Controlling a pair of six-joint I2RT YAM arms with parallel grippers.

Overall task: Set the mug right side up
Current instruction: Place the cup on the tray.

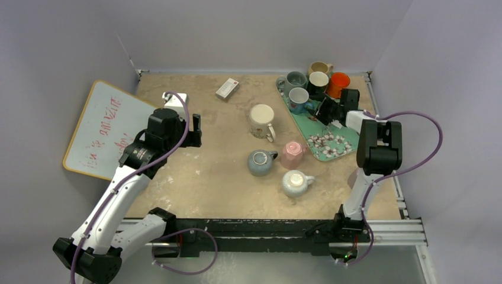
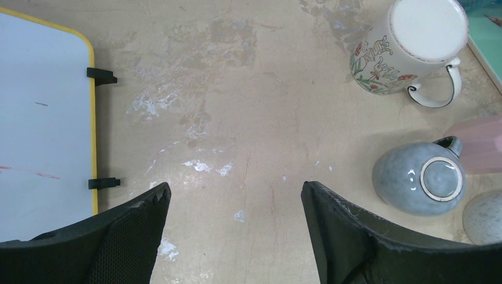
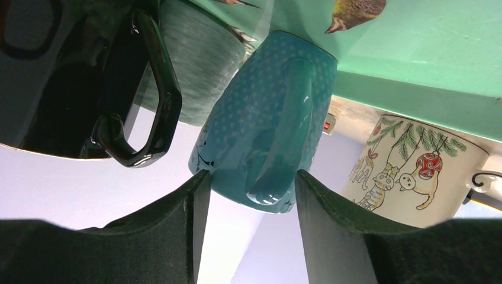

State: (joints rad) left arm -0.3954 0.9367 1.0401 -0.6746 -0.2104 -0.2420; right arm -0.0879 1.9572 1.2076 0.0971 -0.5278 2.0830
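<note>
Several mugs stand bottom up on the table: a cream floral mug (image 1: pixel 261 120) (image 2: pixel 414 44), a blue-grey mug (image 1: pixel 260 162) (image 2: pixel 421 177), a pink mug (image 1: pixel 292 153) and a white speckled mug (image 1: pixel 294 183). My left gripper (image 1: pixel 194 130) (image 2: pixel 235 189) is open and empty above bare table, left of these mugs. My right gripper (image 1: pixel 324 112) (image 3: pixel 251 177) is open at the green tray (image 1: pixel 331 148). Its fingertips (image 3: pixel 198 195) flank the handle side of an upright teal mug (image 1: pixel 299 99) (image 3: pixel 260 112) without closing on it.
The tray at the back right also holds a grey-green mug (image 1: pixel 295 80), a black mug (image 1: pixel 318 81) (image 3: pixel 71 77), an orange mug (image 1: pixel 339 83) and a tan mug (image 1: pixel 320 68). A whiteboard (image 1: pixel 100 127) lies at the left edge. A small white box (image 1: pixel 227 88) lies at the back.
</note>
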